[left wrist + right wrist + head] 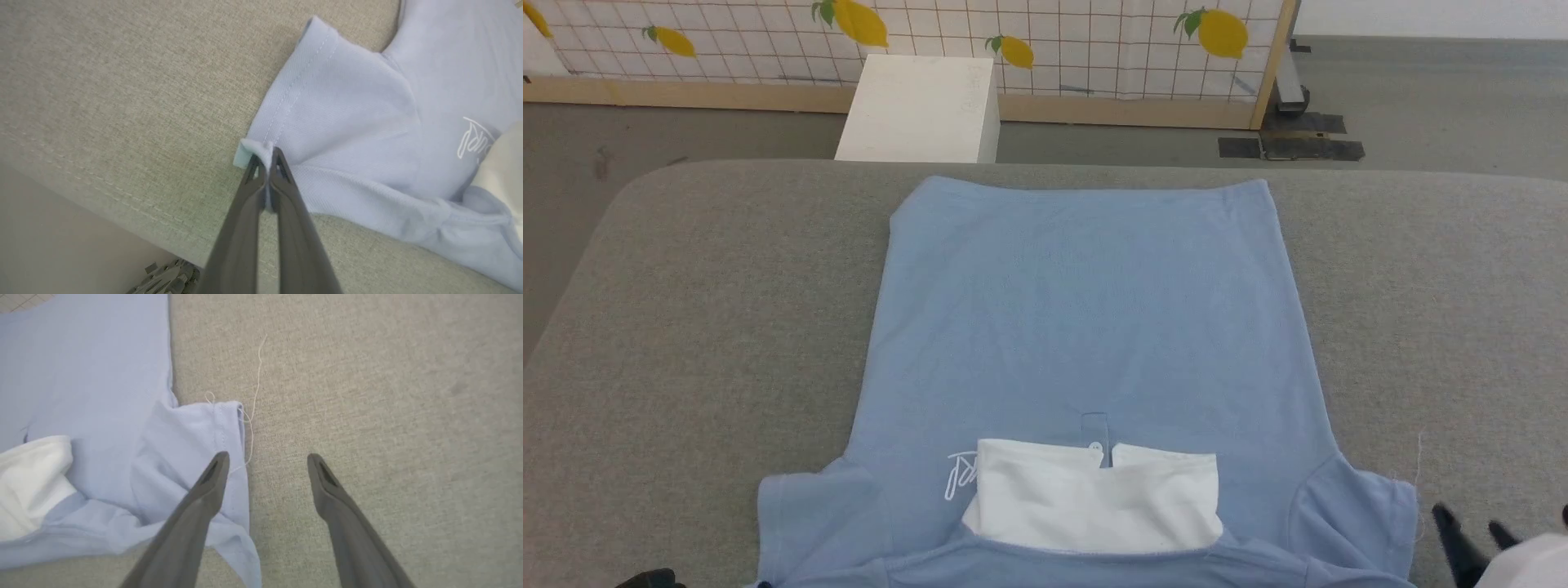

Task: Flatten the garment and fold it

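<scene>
The light blue T-shirt [1086,327] lies spread flat on the grey padded table [703,327], hem at the far side, sleeves toward me. A white fabric part [1094,494] and a small white script logo [960,474] sit near the close edge. My left gripper [265,157] is shut on the corner of the left sleeve's hem [294,90]. My right gripper [267,461] stands open above the table, its left finger over the edge of the right sleeve [204,433], its right finger over bare table. In the head view the right gripper [1474,527] shows at the lower right.
A loose white thread [257,375] trails from the right sleeve's hem onto the table. Beyond the table's far edge stand a white box [923,106] and a lemon-patterned screen [1045,41] on a grey floor. Bare table lies on both sides of the shirt.
</scene>
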Robot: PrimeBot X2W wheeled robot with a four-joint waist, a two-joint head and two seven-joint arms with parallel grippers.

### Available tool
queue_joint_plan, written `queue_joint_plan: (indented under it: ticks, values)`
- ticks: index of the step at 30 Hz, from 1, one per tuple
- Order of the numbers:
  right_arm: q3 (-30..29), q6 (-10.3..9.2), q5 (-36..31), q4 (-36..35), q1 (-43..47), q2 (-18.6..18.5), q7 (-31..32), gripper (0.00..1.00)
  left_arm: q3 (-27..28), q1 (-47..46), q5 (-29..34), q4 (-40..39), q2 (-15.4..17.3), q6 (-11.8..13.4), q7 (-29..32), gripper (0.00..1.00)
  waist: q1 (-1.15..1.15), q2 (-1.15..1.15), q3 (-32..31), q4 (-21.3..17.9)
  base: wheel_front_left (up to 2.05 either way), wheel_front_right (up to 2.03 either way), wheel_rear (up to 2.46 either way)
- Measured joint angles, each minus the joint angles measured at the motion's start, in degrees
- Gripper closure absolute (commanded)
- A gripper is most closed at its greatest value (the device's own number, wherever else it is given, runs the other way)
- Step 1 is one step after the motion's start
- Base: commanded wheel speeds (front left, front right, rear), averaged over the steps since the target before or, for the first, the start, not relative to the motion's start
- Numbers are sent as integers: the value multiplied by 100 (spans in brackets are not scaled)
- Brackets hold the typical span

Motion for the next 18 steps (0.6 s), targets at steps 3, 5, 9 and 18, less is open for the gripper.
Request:
queue_joint_plan:
  ticks: [3, 5, 9, 18]
  values:
    - [-29, 1, -244, -234, -388, -3, -619, 0, -18, -7, 26, -34, -3, -7, -16, 100, 0, 0, -7, 78, 0, 0, 0]
    - [-14, 1, -293, -248, -715, -1, -1059, 0, -11, -29, 23, -60, -32, -49, -41, 100, 0, 0, 13, 129, 0, 0, 0]
    - [91, 1, -678, 13, -1608, -3, -1814, 0, -35, -181, 40, -134, -76, -104, -66, 100, 0, 0, 165, 220, 0, 0, 0]
    - [383, 1, -890, 1623, -4063, -681, -2117, 0, -87, -938, 122, -167, -300, -307, -241, 100, 1, 0, 896, 495, 0, 0, 0]
